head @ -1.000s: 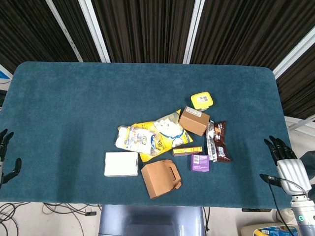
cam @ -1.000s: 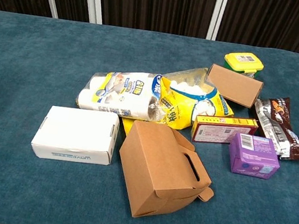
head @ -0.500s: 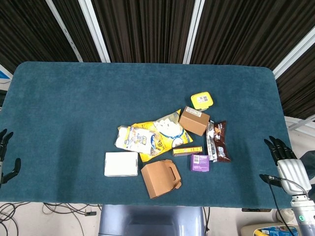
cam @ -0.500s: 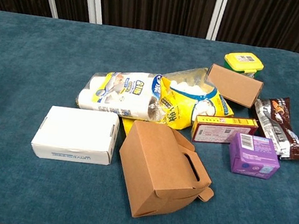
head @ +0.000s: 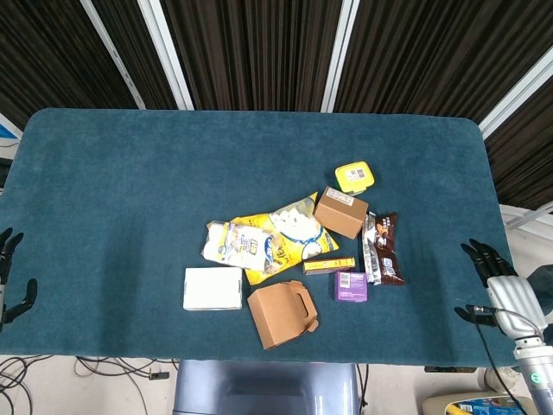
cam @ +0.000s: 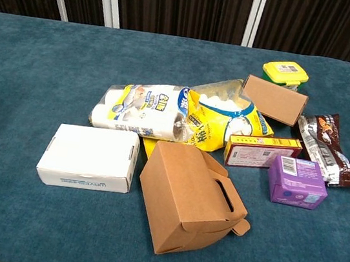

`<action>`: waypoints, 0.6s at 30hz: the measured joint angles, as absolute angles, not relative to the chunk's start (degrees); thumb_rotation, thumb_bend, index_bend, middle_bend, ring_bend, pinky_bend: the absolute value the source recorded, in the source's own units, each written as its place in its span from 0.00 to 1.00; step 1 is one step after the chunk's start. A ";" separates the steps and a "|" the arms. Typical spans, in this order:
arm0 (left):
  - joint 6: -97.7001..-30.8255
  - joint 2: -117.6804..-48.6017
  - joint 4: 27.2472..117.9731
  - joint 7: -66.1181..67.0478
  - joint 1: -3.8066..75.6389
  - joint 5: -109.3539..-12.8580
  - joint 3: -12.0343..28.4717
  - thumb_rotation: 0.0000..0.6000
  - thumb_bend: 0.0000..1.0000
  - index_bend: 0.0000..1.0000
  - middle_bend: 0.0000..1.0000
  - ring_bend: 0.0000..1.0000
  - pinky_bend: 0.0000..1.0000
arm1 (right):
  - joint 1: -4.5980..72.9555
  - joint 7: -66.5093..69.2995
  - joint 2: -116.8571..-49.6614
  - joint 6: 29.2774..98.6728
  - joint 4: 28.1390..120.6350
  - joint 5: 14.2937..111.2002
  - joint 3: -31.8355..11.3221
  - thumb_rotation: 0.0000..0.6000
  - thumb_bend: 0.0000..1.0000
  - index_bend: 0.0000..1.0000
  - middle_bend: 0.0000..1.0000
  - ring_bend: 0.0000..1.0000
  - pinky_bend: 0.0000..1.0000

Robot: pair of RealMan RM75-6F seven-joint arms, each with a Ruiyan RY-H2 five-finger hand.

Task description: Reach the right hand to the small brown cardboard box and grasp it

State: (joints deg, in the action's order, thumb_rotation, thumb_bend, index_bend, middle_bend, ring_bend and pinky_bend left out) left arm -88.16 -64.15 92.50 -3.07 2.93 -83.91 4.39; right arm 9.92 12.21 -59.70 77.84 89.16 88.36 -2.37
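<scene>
The small brown cardboard box [head: 340,212] lies right of the table's centre, leaning against a yellow snack bag [head: 294,226]; the chest view shows the box [cam: 274,100] at the upper right. My right hand [head: 501,284] hovers off the table's right edge, fingers spread and holding nothing, well to the right of the box and nearer the front. My left hand [head: 10,275] sits at the far left edge, fingers apart and empty. Neither hand appears in the chest view.
Around the box lie a yellow-lidded tub [head: 354,177], a dark chocolate packet [head: 384,248], a purple box [head: 351,285], a flat red-yellow box [head: 328,265], a larger brown handled carton [head: 282,314], a white box [head: 212,288] and a tissue pack [head: 238,242].
My right hand has shifted only slightly beside the table's right edge. Nothing on the table has moved, and the left hand stays put.
</scene>
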 measured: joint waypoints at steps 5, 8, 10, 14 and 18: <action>-88.31 -64.18 92.51 -3.25 2.84 -84.06 4.31 1.00 0.46 0.00 0.00 0.04 0.02 | 13.77 11.49 -54.98 72.97 93.02 87.95 -4.00 1.00 0.05 0.00 0.03 0.04 0.18; -88.22 -64.12 92.56 -3.55 2.81 -83.84 4.37 1.00 0.47 0.00 0.00 0.04 0.02 | 17.04 9.47 -53.49 69.00 95.19 86.92 -5.52 1.00 0.05 0.00 0.03 0.04 0.18; -88.03 -64.05 92.60 -3.53 2.88 -83.72 4.41 1.00 0.47 0.00 0.00 0.04 0.02 | 19.50 7.09 -53.18 66.91 95.98 86.14 -6.71 1.00 0.05 0.00 0.03 0.04 0.18; -87.91 -63.95 92.73 -3.48 2.97 -83.69 4.46 1.00 0.46 0.00 0.00 0.04 0.02 | 23.62 1.93 -53.64 63.06 96.68 83.59 -8.92 1.00 0.05 0.00 0.03 0.04 0.18; -87.87 -63.89 92.74 -3.64 2.97 -83.51 4.54 1.00 0.47 0.00 0.00 0.04 0.02 | 27.71 -2.09 -55.13 58.94 96.50 81.07 -10.77 1.00 0.05 0.00 0.04 0.04 0.18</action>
State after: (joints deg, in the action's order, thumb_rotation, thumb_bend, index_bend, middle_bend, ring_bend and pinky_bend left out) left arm -87.87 -63.89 92.74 -3.64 2.97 -83.51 4.54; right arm 27.71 -2.09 -55.13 58.94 96.50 81.07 -10.77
